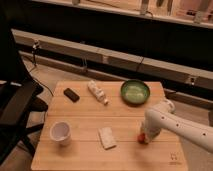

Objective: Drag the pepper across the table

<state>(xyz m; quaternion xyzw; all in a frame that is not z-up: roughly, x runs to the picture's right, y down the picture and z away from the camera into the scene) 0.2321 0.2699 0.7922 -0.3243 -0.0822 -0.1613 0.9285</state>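
Observation:
The pepper [142, 137] shows only as a small red-orange bit on the light wooden table [85, 112], right of centre near the front. The white arm comes in from the right and bends down over it. The gripper [145, 134] is at the arm's lower end, right at the pepper, and mostly hidden by the arm's white casing. Most of the pepper is covered by the gripper.
A white rectangular block [106, 138] lies left of the pepper. A white cup [60, 132] stands front left. A green bowl [135, 91] is at the back right, a small bottle [97, 92] and a dark object [71, 94] at the back. A black chair [17, 107] stands left.

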